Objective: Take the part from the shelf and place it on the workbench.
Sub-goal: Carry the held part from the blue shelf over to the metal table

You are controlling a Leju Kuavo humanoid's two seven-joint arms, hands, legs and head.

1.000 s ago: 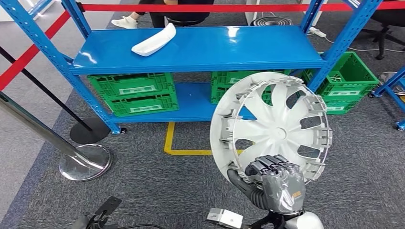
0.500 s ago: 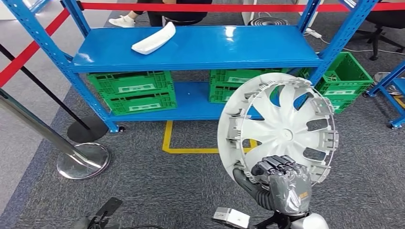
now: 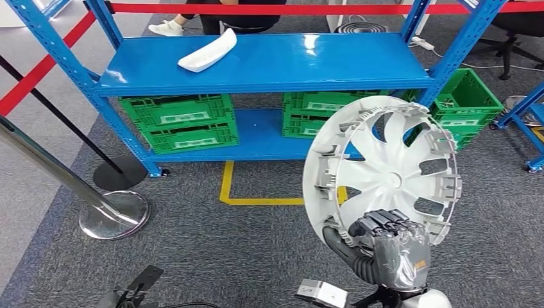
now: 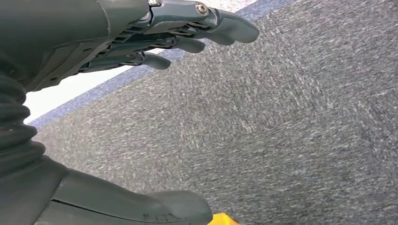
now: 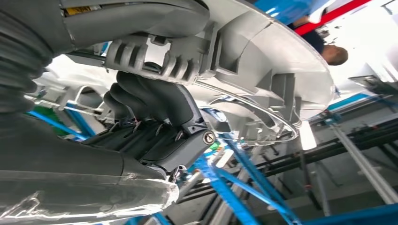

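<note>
My right hand [image 3: 390, 247] grips the lower rim of a large white wheel cover [image 3: 385, 170] and holds it upright in front of the blue shelf [image 3: 269, 64]. The right wrist view shows the dark fingers [image 5: 155, 103] curled over the wheel cover's [image 5: 263, 61] ribbed rim. A smaller white curved part [image 3: 208, 52] lies on the shelf's top board, at its left. My left hand [image 4: 141, 42] hangs over grey carpet with its fingers apart and nothing in it.
Green crates [image 3: 186, 122] fill the lower shelf level, with another green crate [image 3: 468, 96] to the right. A chrome stanchion base [image 3: 114, 215] and a black base [image 3: 120, 173] stand at left, with red barrier tape [image 3: 38, 74]. Yellow floor tape [image 3: 256, 200] marks the carpet. A person's shoe [image 3: 168, 28] is behind the shelf.
The wheel cover and my right hand have shifted to the right in the head view. The shelf has barely moved in the picture.
</note>
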